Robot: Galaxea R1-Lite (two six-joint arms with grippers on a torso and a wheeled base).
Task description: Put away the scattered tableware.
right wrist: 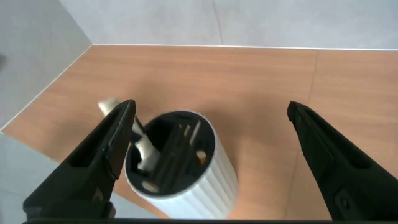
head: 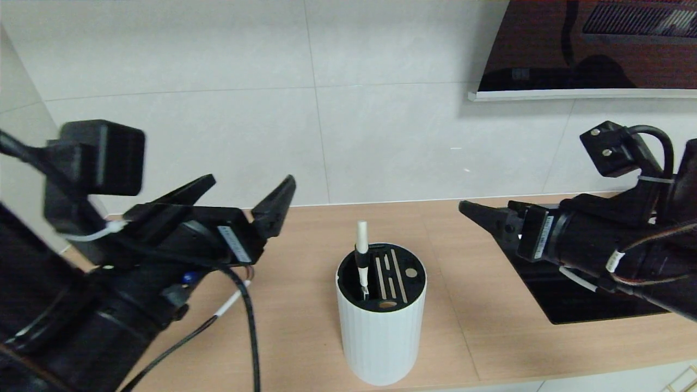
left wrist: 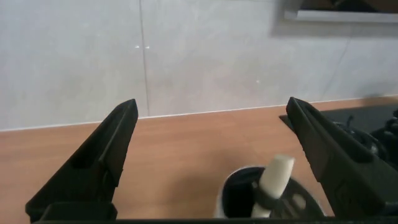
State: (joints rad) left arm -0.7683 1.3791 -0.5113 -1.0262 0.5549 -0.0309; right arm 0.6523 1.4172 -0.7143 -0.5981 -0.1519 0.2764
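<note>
A white ribbed holder (head: 381, 332) with a black slotted top stands on the wooden counter (head: 305, 326) near its front edge. One utensil with a white handle (head: 361, 236) stands upright in the holder's open compartment. My left gripper (head: 249, 185) hovers open to the left of the holder and above it, holding nothing. My right gripper (head: 472, 212) hangs to the right at about the same height, also open and holding nothing. The left wrist view has the holder (left wrist: 239, 196) and handle (left wrist: 277, 177) below the open gripper (left wrist: 211, 102). In the right wrist view the holder (right wrist: 205, 180) sits below the gripper (right wrist: 210, 109).
A black cooktop (head: 588, 305) lies in the counter under my right arm. A dark range hood (head: 588, 49) hangs at upper right on the tiled wall (head: 326, 109). A cable (head: 248, 321) from my left arm droops over the counter left of the holder.
</note>
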